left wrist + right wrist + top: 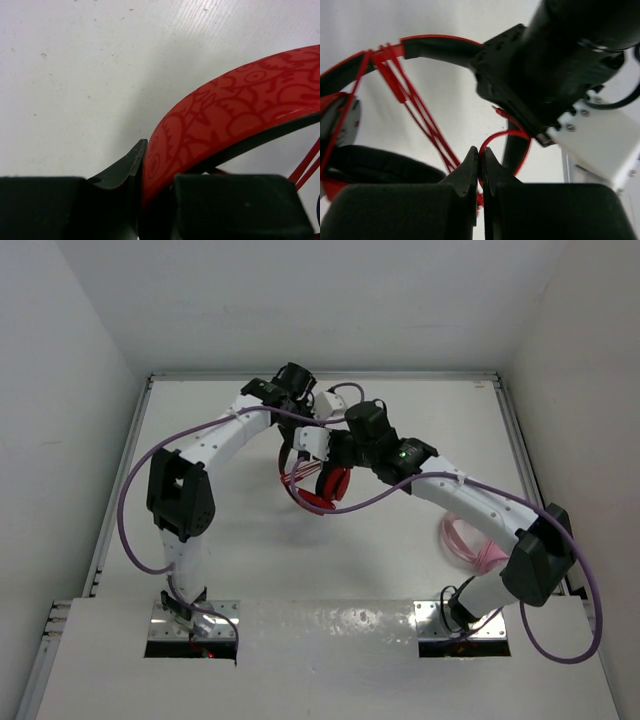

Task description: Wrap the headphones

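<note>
Both arms lean in over the middle of the white surface [250, 560], and the red headphones [327, 488] are held between them, a little past the centre. The left end effector [157, 175] is clamped on the patterned red headband [225, 115], the band wedged tight between its two black fingers. Through the right wrist camera, the right end effector [479, 160] is pressed together with the thin red cable [504, 136] pinched in it, and the cable curls up out of the tips in a small loop. More strands of it run slantwise under the headband's arch, and a black ear pad [375, 162] sits low on the left. A coiled bundle of pale pink cord lies on the surface beside the right arm, well apart from the red pair
</note>
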`<state>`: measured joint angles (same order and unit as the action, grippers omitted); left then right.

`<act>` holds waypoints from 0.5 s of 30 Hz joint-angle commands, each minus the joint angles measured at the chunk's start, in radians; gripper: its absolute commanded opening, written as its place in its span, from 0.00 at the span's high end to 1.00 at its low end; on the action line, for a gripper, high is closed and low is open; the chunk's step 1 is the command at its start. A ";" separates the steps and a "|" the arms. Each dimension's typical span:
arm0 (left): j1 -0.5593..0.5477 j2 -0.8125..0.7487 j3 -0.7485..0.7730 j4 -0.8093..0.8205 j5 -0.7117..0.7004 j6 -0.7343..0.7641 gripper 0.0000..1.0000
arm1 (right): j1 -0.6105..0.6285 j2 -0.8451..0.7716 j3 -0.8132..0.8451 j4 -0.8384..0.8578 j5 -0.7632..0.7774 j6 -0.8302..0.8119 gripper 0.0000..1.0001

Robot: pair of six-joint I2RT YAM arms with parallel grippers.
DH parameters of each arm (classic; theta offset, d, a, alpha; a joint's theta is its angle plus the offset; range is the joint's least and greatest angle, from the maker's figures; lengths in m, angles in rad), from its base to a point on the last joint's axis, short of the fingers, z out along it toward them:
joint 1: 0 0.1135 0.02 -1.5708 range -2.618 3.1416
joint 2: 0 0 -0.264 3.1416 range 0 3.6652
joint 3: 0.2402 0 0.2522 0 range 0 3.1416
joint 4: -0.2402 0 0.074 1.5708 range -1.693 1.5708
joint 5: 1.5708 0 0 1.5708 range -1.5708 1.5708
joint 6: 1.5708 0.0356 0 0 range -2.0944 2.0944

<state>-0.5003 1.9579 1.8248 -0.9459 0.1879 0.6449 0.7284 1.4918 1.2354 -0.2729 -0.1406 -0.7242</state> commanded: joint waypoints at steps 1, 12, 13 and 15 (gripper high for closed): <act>0.025 -0.024 0.011 0.061 0.038 -0.064 1.00 | 0.019 -0.034 -0.017 0.040 -0.102 0.003 1.00; 0.022 -0.022 0.031 0.036 0.104 -0.099 1.00 | 0.060 0.068 -0.024 0.142 -0.243 0.150 0.89; 0.022 -0.021 0.030 0.039 0.096 -0.112 1.00 | 0.069 0.071 -0.024 0.158 -0.251 0.166 0.85; 0.022 -0.021 0.028 0.044 0.081 -0.120 1.00 | 0.080 0.090 -0.014 0.155 -0.260 0.181 0.75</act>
<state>-0.4786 1.9591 1.8248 -0.9653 0.2417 0.5911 0.7700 1.5620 1.1805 -0.1551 -0.3008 -0.6048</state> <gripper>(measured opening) 0.123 0.211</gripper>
